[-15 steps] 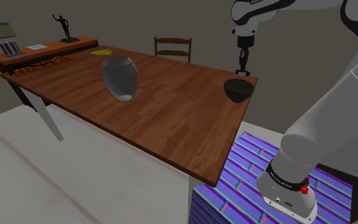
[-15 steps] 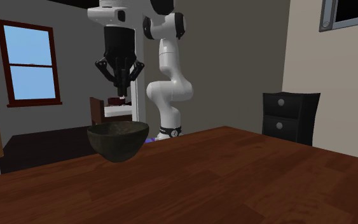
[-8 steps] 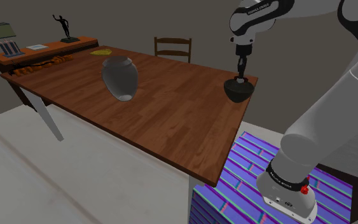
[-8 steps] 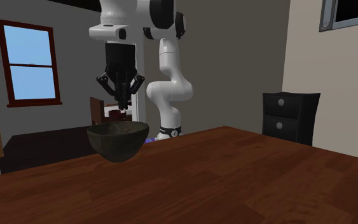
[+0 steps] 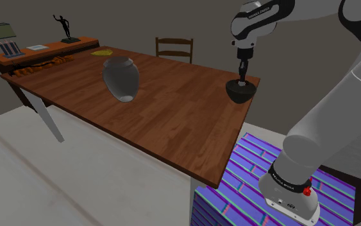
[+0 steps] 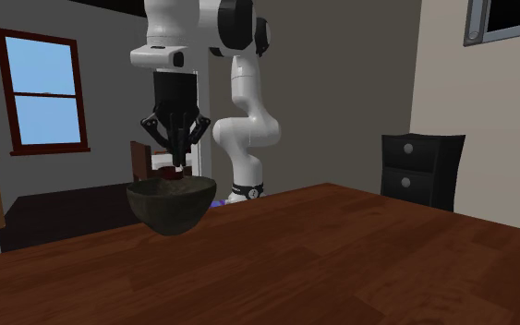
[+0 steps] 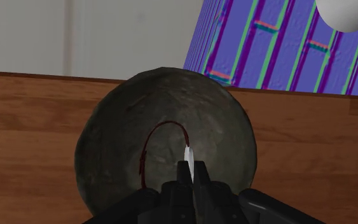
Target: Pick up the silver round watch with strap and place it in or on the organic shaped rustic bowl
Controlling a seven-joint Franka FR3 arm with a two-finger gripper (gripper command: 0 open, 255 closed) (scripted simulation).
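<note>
A dark, rough-walled bowl (image 5: 241, 94) (image 6: 168, 210) (image 7: 120, 127) stands at the wooden table's corner nearest the stand. My gripper (image 5: 242, 79) (image 6: 175, 170) (image 7: 192, 173) points straight down over it, fingertips at the rim level. The fingers are shut on the watch: a silver sliver of its case (image 7: 187, 155) sticks out between the tips. Its thin dark red strap (image 7: 147, 143) loops down over the bowl's inside. From the second exterior view a reddish bit of the watch (image 6: 166, 172) peeks just above the rim.
A grey vase (image 5: 121, 78) stands mid-table. A wooden chair (image 5: 174, 49) sits behind the table, and a sideboard (image 5: 44, 51) with a dark statuette (image 5: 64, 27) is at the back left. The purple-striped stand (image 5: 243, 186) lies just beyond the bowl's table edge. A dark cabinet (image 6: 421, 171) stands by the wall.
The gripper has come down with the watch from well above the bowl to its rim. The fingers stayed shut, and the bowl has not moved.
</note>
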